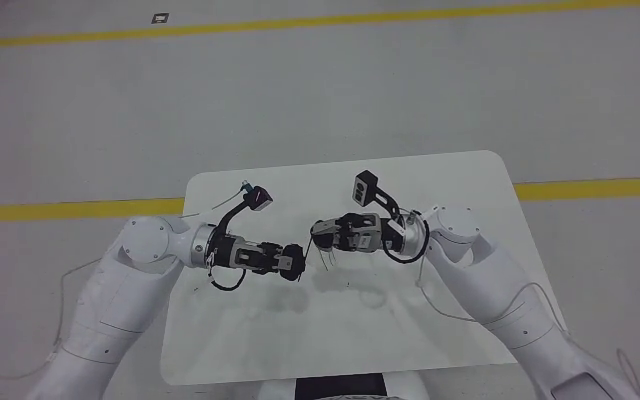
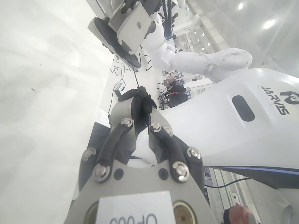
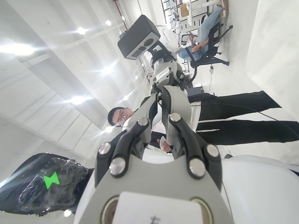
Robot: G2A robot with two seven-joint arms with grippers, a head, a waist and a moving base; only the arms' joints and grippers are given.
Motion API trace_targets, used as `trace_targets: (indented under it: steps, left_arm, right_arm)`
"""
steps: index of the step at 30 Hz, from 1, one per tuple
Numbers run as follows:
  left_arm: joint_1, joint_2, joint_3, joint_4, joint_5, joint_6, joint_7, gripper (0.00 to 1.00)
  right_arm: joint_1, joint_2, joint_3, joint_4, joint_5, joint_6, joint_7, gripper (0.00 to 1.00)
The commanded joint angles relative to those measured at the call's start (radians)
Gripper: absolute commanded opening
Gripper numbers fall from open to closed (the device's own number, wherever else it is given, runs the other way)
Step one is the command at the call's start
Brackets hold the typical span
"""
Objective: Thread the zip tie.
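1. Both arms are being held up over the middle of the table (image 1: pixel 450 200), tips pointed at each other and sitting really close together.
2. The zip tie (image 2: pixel 136 79) is being held in the air above the table's middle, strung as a thin dark strand from one gripper across to the other. It doesn't look like it's being rested on the table at all.
3. The left gripper (image 2: pixel 141 96) is being squeezed shut, jaws together and clamped on a dark bunched-up bit of the zip tie, most likely the head end.
4. The right gripper (image 3: pixel 161 94) is being closed at its tips too. In the left wrist view, the strand is being pinched right at its tip, though the contact is pretty tiny to make out.
5. Step-wise, this is probably the line-up and feed part: the tail is being brought to the head above the table's centre. Whether the tail is already being poked through the slot can't be told from here.
6. Guessing at what the next move needs:
   - The head should be gripped firmly so it isn't being twisted away.
   - The tail should be lined up dead straight with the slot.
   - It should then be pushed along its own length in small nudges.
   - That strand is floppy, so buckling is the thing to be watched for.
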Motion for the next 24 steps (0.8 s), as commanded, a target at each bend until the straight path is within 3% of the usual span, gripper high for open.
trace_targets:
  steps: [1, 15, 16, 17, 24]
  left_arm:
    - [0.000, 0.000, 0.000, 0.000, 0.000, 0.000, 0.000, 0.00]
    - [0.000, 0.000, 0.000, 0.000, 0.000, 0.000, 0.000, 0.00]
    - [0.000, 0.000, 0.000, 0.000, 0.000, 0.000, 0.000, 0.41]
    - [0.000, 0.000, 0.000, 0.000, 0.000, 0.000, 0.000, 1.00]
    - [0.000, 0.000, 0.000, 0.000, 0.000, 0.000, 0.000, 1.00]
  right_arm:
    - [0.002, -0.001, -0.002, 0.000, 0.001, 0.000, -0.001, 0.02]
    - [0.007, -0.003, -0.007, 0.002, -0.006, -0.011, -0.011, 0.00]
    - [0.006, -0.003, -0.005, 0.001, -0.009, -0.013, -0.013, 0.00]
    - [0.005, -0.003, -0.004, -0.001, -0.012, -0.016, -0.016, 0.00]
    - [-0.017, 0.003, 0.029, -0.005, -0.023, -0.043, -0.055, 0.00]
